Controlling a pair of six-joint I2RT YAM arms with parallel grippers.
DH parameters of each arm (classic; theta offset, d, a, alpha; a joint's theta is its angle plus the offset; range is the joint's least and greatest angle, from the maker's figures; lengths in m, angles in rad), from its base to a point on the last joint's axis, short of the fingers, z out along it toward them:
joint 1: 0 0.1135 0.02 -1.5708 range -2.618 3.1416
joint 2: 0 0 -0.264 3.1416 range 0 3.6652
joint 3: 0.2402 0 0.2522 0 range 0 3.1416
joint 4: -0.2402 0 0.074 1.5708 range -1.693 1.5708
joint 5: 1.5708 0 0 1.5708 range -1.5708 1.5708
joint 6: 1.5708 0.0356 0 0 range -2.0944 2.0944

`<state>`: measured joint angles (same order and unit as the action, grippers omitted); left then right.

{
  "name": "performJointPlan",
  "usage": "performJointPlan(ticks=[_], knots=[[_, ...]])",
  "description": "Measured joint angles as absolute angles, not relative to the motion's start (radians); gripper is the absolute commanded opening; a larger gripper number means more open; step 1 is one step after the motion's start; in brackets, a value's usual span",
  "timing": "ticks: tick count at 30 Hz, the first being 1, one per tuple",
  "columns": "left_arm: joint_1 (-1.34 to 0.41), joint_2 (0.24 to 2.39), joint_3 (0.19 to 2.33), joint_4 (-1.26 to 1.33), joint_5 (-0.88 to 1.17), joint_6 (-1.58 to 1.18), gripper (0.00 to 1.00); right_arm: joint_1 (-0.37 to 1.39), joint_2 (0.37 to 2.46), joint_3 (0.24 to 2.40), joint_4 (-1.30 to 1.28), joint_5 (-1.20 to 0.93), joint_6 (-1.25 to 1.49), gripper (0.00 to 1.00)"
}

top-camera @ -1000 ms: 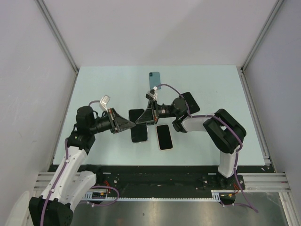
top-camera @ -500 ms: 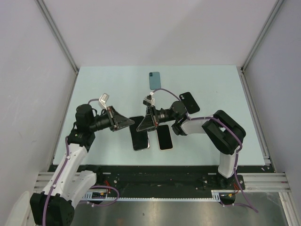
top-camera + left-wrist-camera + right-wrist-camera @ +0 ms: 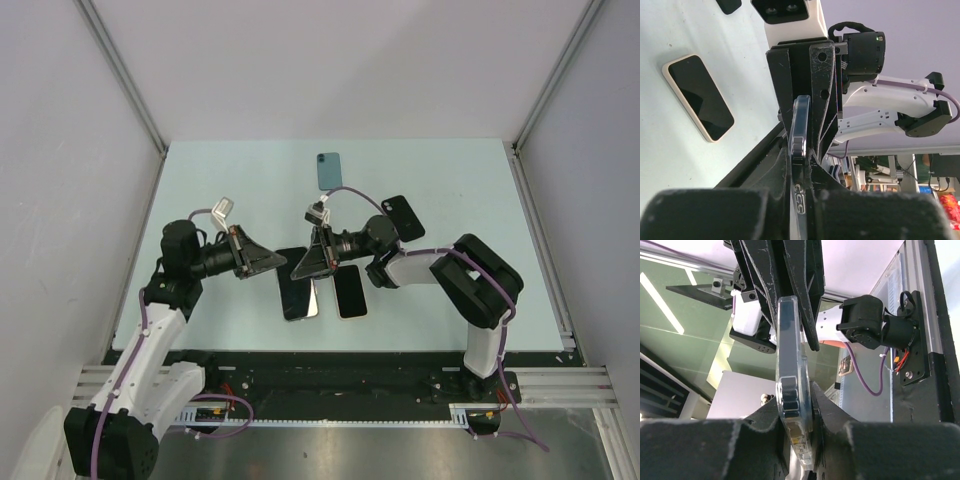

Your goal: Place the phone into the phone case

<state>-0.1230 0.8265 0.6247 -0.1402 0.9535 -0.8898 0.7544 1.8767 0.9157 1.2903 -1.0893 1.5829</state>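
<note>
1. Case point(image 3: 791, 365), clear-rimmed, is held flat above the worktop point(image 3: 455, 185) near its middle, pinched by the right claw.
2. From the left, the left claw point(image 3: 283, 264) reaches in, narrow, its fingers almost shut and not gripping the case.
3. From the right, the right claw point(image 3: 296, 270) reaches in, also narrow but clamped on the case. The two claw tips nearly meet.
4. Both wrist views show the case edge-on, with something dark inside the clear rim. What it is, I cannot tell.
5. From above, the case reads as a dark slab with a pale strip along its right side, stretching nearward from the claw tips.
6. Just right of that slab, a pale-rimmed phone point(image 3: 350, 291) lies screen-up on the worktop.
7. A black case point(image 3: 402, 215) lies farther right, beyond the right claw, and a blue phone point(image 3: 329, 170) lies well apart at the far side.
</note>
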Motion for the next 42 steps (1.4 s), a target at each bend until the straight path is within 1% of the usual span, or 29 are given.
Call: performJointPlan(ticks=[1,2,3,5,8,14,22,30,32,34,35,37,38,39,40,41,42], knots=[[-0.123,0.826,0.625,-0.142,0.954,-0.890,0.23,0.754,1.875,0.916,1.291,-1.090,1.580,0.05],[-0.123,0.826,0.628,-0.144,0.956,-0.885,0.37,0.753,1.872,0.915,1.290,-1.090,1.578,0.04],[-0.123,0.826,0.631,-0.144,0.958,-0.878,0.42,0.753,1.870,0.915,1.290,-1.090,1.579,0.03],[-0.123,0.822,0.633,-0.145,0.963,-0.844,0.48,0.750,1.860,0.915,1.290,-1.099,1.597,0.02],[-0.122,0.815,0.633,-0.150,0.968,-0.816,0.53,0.737,1.847,0.915,1.292,-1.102,1.607,0.01],[-0.122,0.789,0.619,-0.149,0.981,-0.804,0.57,0.703,1.843,0.915,1.292,-1.085,1.623,0.00],[-0.122,0.757,0.530,-0.083,1.027,-0.855,0.57,0.677,1.844,0.914,1.291,-1.055,1.633,0.00],[-0.139,0.771,0.516,-0.024,1.048,-0.883,0.56,0.677,1.849,0.913,1.291,-1.047,1.633,0.01],[-0.150,0.780,0.515,-0.012,1.048,-0.889,0.55,0.677,1.854,0.913,1.291,-1.045,1.633,0.02],[-0.168,0.794,0.512,0.004,1.048,-0.892,0.50,0.677,1.860,0.913,1.290,-1.044,1.629,0.02],[-0.180,0.803,0.510,0.015,1.047,-0.896,0.40,0.677,1.861,0.913,1.290,-1.044,1.624,0.03],[-0.199,0.819,0.507,0.031,1.047,-0.907,0.29,0.677,1.862,0.913,1.291,-1.045,1.617,0.04],[-0.207,0.827,0.506,0.039,1.050,-0.911,0.19,0.677,1.862,0.913,1.292,-1.045,1.608,0.05],[-0.212,0.831,0.505,0.049,1.052,-0.917,0.14,0.677,1.862,0.913,1.287,-1.048,1.596,0.07],[-0.214,0.834,0.505,0.059,1.053,-0.923,0.09,0.677,1.863,0.913,1.283,-1.049,1.588,0.15],[-0.216,0.835,0.505,0.067,1.052,-0.928,0.02,0.675,1.865,0.913,1.284,-1.049,1.578,0.21],[-0.216,0.838,0.505,0.067,1.051,-0.937,0.00,0.673,1.865,0.913,1.288,-1.048,1.563,0.29]])
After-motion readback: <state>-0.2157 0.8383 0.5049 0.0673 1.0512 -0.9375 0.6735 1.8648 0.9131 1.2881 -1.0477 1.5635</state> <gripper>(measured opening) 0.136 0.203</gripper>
